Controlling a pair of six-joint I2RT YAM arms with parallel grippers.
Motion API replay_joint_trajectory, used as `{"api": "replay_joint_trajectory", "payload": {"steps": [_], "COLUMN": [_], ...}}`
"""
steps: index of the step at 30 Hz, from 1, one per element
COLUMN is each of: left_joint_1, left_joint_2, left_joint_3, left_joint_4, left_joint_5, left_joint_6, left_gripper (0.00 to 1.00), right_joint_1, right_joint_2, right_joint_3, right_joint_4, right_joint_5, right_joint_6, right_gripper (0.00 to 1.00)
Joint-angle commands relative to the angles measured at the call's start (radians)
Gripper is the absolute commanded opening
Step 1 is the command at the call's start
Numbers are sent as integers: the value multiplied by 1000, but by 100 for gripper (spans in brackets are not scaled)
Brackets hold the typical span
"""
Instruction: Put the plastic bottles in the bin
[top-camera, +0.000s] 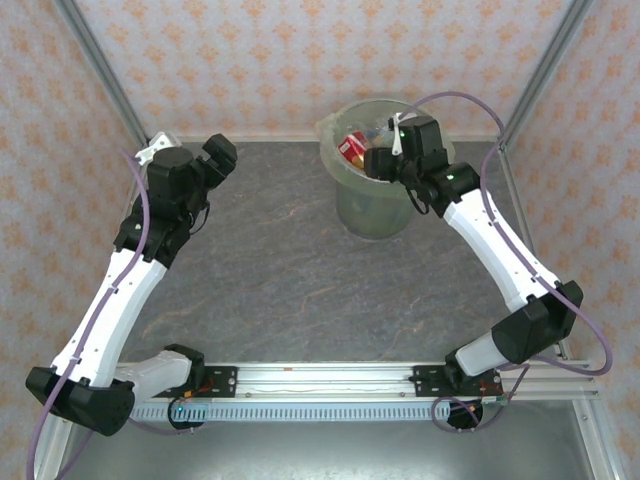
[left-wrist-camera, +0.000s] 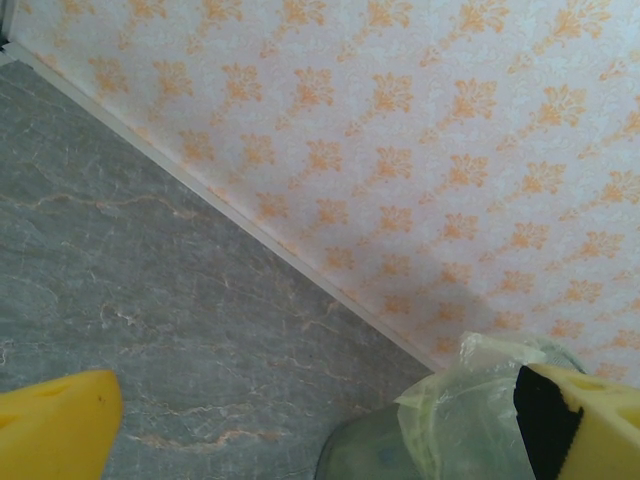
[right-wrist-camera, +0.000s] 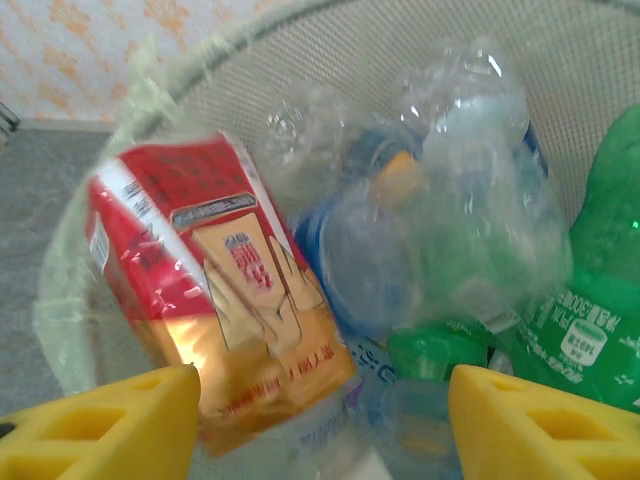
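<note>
Reaching over the bin (top-camera: 368, 212), right gripper (right-wrist-camera: 320, 420) hangs with fingers spread | plastic bottles (right-wrist-camera: 440, 230) piled inside bin | red label (right-wrist-camera: 215, 270) script unreadable, green label (right-wrist-camera: 580, 340) shows "300" | left gripper (left-wrist-camera: 320, 425) parted, near wall (left-wrist-camera: 400, 120).

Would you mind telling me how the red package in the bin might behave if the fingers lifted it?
The red package looks crumpled and empty, so probably light and yielding under a squeeze. Its glossy label may slip against the fingers. Lying loosely on bottles in the bin, it would likely shift if nudged.
</note>
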Motion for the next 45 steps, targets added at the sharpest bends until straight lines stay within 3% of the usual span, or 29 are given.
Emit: {"api": "replay_joint_trajectory", "payload": {"steps": [1,18,31,39,45], "left_joint_1": [11,20,23,30,63], "left_joint_2": [4,25,42,58,80], "left_joint_3": [32,47,56,58,55], "left_joint_4": [-27,-27,-29,-20,-27], "left_joint_5": [-18,-37,-22,-30,-75], "left_joint_6": [19,61,72,89,158], "left_gripper": [99,99,99,99,99], "right_joint_1": [-14,-31,-30,-31,-48], "right_joint_2": [-29,-27,125,83,-19], "right_joint_3": [-17,144,184,189,159], "right_joint_4": [8,16,-70,-78,-9], "right_joint_5": [34,41,21,75,119], "right_joint_6": [-13,-13,-32,-39,-14], "right_gripper": [66,72,69,71,82]}}
